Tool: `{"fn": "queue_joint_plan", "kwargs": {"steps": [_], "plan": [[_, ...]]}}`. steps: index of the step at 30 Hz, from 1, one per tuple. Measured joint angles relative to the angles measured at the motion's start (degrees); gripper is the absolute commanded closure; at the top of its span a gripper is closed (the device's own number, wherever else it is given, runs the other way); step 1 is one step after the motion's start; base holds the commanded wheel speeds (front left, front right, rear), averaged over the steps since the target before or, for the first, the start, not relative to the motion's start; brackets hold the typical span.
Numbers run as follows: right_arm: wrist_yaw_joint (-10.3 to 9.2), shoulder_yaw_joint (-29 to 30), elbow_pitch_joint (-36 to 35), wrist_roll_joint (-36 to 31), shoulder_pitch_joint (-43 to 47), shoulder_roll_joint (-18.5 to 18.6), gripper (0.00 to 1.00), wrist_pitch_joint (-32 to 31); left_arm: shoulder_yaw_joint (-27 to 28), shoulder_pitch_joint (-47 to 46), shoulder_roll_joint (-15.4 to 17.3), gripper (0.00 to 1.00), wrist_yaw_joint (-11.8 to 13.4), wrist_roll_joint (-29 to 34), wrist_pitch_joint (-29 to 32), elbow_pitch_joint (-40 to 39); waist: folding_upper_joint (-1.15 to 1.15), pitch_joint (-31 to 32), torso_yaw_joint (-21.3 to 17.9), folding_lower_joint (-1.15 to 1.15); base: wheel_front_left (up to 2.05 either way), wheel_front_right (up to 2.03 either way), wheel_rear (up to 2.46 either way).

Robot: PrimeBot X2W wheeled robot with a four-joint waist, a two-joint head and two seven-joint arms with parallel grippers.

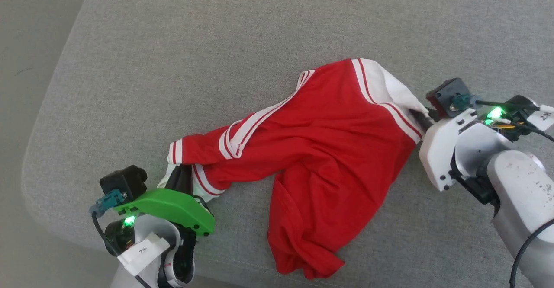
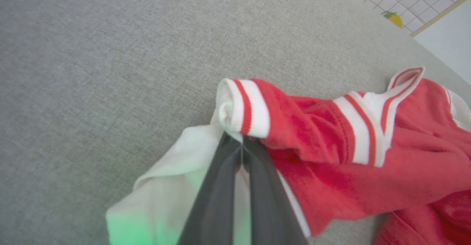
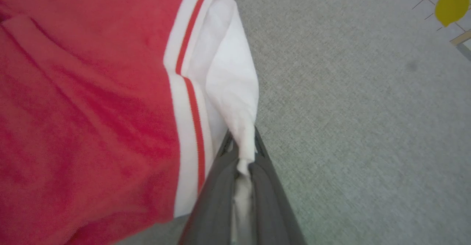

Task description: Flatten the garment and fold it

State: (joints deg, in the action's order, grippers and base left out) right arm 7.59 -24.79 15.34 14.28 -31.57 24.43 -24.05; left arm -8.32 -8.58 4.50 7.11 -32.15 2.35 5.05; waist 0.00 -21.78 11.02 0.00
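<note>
left pincer [image 1: 181, 172] over the cushion's [image 1: 259, 28] near-left corner: fingers [image 2: 220, 186] pressed together, nipping the shirt's [image 1: 329, 136] white sleeve right behind the striped cuff [image 2: 243, 107]
shirt lies on the cushion, strung from that corner out toward the cushion's right side, body twisted, hem [image 1: 303, 253] bunched in a crumpled lobe at the cushion's near edge
right pincer [image 1: 423, 117] further out, at the cushion's right side: closed too, a pinch of the other white sleeve caught between its fingers [image 3: 217, 201]
why: one grip per sleeve gives two opposite anchors, so pulling apart should take the twist out across the shoulders and let the body drop flat
judgement: early, flatten step, nothing folded yet
next probably needs lift + spread, then lay down away from the cushion's near edge so the hem doesn't slide off
risk: both grips are thin pinches of cloth, could slip under tension
</note>
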Motion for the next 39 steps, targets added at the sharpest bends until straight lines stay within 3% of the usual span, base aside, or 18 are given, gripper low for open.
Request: {"fn": "queue_joint_plan", "kwargs": {"steps": [3,4,7,17,22,30,39], "plan": [[-0.01,3.1,0.4,0.5,0.0,-1.1,1.0,2.4,0.2,0.0,0.0,1.0,0.0,-0.4,-0.8,0.4,0.0,0.5,-0.4,0.0,0.0,0.0,0.0],[-0.01,8.4,0.1,2.6,0.4,-3.3,1.0,4.6,0.3,0.0,0.0,1.0,0.0,-0.8,-1.0,0.4,0.0,1.3,-1.0,0.0,0.0,0.0,0.0],[-0.01,13.1,-0.8,4.7,2.3,-5.7,1.0,6.1,0.8,0.0,0.2,1.0,0.0,-1.1,-1.3,0.2,0.0,2.3,-1.7,0.0,0.0,0.0,0.0],[-0.01,22.7,-4.5,7.6,6.9,-11.4,1.0,8.0,1.1,-3.0,2.2,1.0,-0.1,-1.0,-0.8,-2.5,0.0,8.0,-5.0,0.0,0.0,0.0,0.0],[-0.01,24.4,-6.2,8.2,4.6,-13.2,1.0,7.7,0.9,-10.5,3.6,1.0,-0.2,-1.0,2.6,-4.2,0.0,11.4,-7.0,0.0,0.0,0.0,0.0],[-0.01,23.5,-6.9,8.2,-6.7,-14.1,1.0,5.4,-2.6,-26.4,7.9,1.0,-2.0,1.9,12.5,-2.1,0.0,15.9,-10.9,0.0,0.0,0.0,0.0],[-0.01,22.3,3.2,2.7,-24.2,-15.1,1.0,4.2,-2.4,-45.3,10.1,1.0,-0.9,4.7,17.0,9.0,0.0,19.4,-14.6,0.0,0.0,0.0,0.0]]}}
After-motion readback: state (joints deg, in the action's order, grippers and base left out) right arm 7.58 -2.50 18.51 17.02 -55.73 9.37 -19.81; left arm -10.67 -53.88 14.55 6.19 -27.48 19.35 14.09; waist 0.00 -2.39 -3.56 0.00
